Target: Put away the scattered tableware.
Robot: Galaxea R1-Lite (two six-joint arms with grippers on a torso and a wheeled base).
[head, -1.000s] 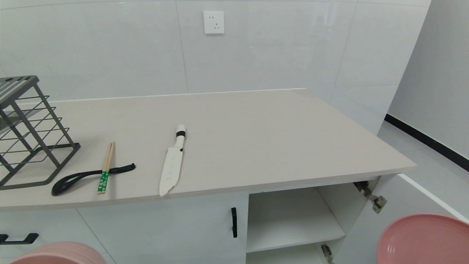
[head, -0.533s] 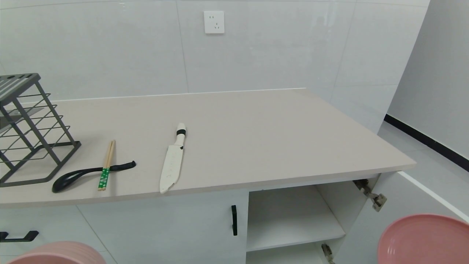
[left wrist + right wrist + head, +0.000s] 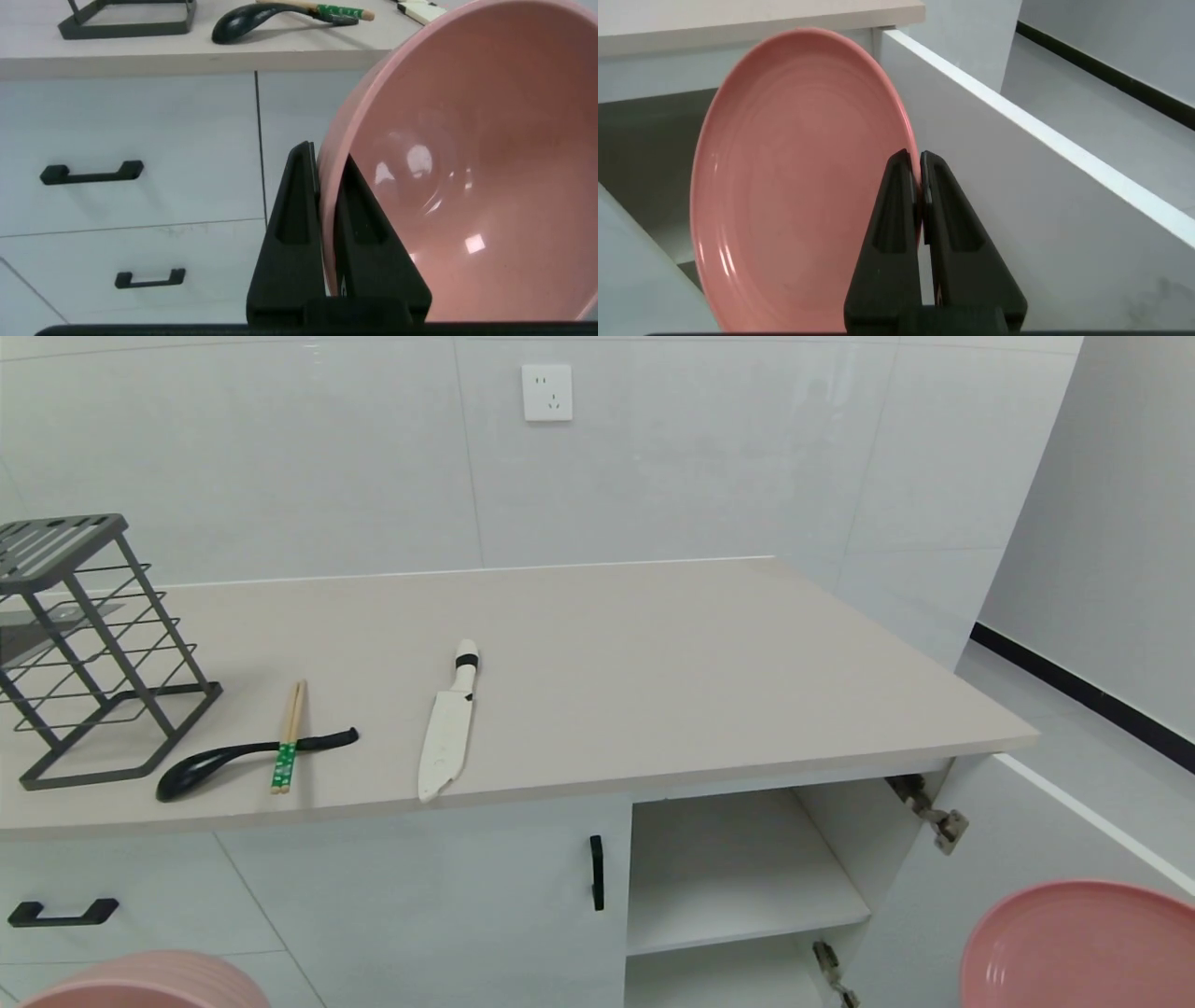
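Note:
My left gripper (image 3: 325, 161) is shut on the rim of a pink bowl (image 3: 467, 168), held low in front of the drawers; the bowl's edge (image 3: 149, 982) sits at the head view's lower left. My right gripper (image 3: 915, 161) is shut on the edge of a pink plate (image 3: 794, 168), held upright beside the open cabinet; the plate (image 3: 1074, 947) is at the lower right. On the counter lie a white knife (image 3: 448, 728), a pair of chopsticks (image 3: 288, 737) and a black spoon (image 3: 233, 761), the chopsticks across the spoon's handle.
A dark wire rack (image 3: 93, 644) stands at the counter's left end. Below the counter's right half a cabinet (image 3: 738, 868) is open, with a bare white shelf. Its door (image 3: 1046, 159) swings out to the right. A closed door and drawers with black handles (image 3: 62, 913) lie left.
The head view has shifted slightly, so the counter sits a little higher and further right in the picture. Nothing on the counter has moved. Bowl and plate stay held in place.

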